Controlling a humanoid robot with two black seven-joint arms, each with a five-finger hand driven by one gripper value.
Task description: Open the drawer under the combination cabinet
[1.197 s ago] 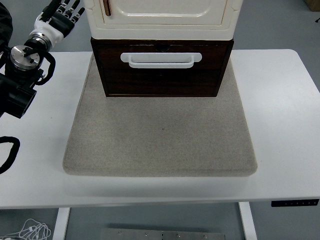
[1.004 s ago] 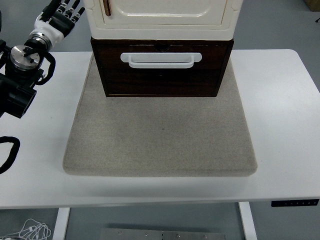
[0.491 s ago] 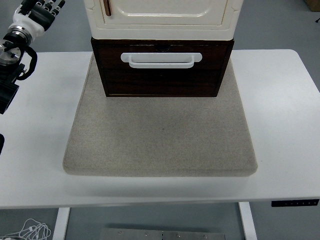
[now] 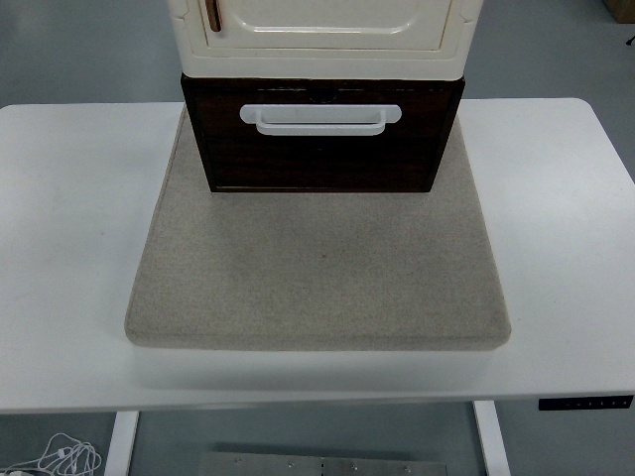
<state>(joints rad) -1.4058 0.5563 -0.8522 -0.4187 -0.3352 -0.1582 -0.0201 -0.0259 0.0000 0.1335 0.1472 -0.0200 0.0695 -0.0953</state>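
A cream cabinet [image 4: 322, 30] stands at the back of the table on a dark brown drawer unit [image 4: 320, 139]. The drawer front carries a white bar handle [image 4: 319, 117] and sits slightly forward of the cream cabinet above it. Neither of my hands shows in the head view.
A grey felt mat [image 4: 317, 263] lies under the cabinet and spreads toward the near edge of the white table [image 4: 69, 218]. A small control panel [image 4: 585, 403] sits on the table's front edge at the right. Cables lie on the floor at the lower left.
My left arm, which was at the left edge beside the cabinet, has pulled back leftward and out of the picture. The cabinet and drawer have not moved.
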